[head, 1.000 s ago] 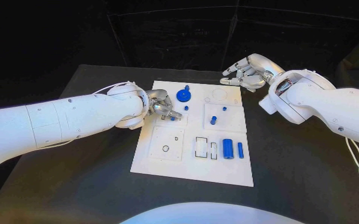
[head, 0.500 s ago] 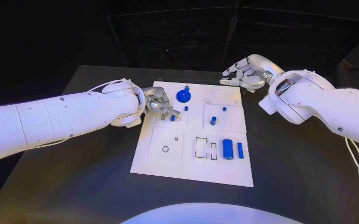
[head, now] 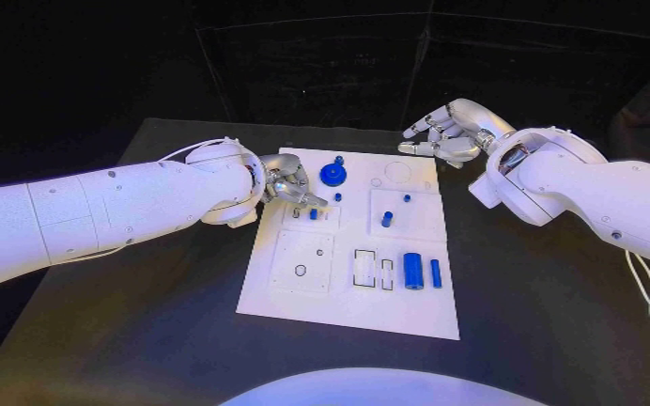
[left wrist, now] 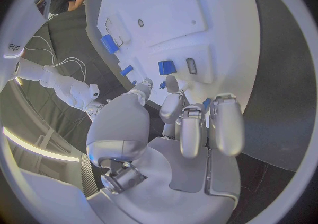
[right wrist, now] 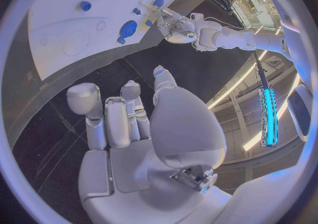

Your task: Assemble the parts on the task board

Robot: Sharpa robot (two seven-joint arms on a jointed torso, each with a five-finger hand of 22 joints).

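Since a second ago the left hand point(head: 291, 188) has slid a little toward the far end of the white rectangular task board point(head: 346, 298), and a small blue block point(head: 313, 214) that its fingers then covered now shows just below them in the board's left half. On the near half of the board, toward its right edge, a fat blue cylinder point(head: 411, 268) and a thinner blue bar point(head: 435, 272) lie side by side, next to two empty rectangular slots point(head: 365, 268). Further up, a short blue peg point(head: 386, 219) stands in the raised right-hand panel, with a smaller blue pin point(head: 405, 197) beyond it. The left hand hovers over the board's left edge with its fingers curled downward close to the block; the left wrist view shows its fingertips point(left wrist: 174, 83) near the piece, but whether they pinch it I cannot tell. Near the far edge sits a round blue disc point(head: 332, 176) with a small blue knob just beyond it. The right hand point(head: 441, 135) hangs above the black table point(head: 162, 331) off the board's far right corner, fingers loosely spread and holding nothing.
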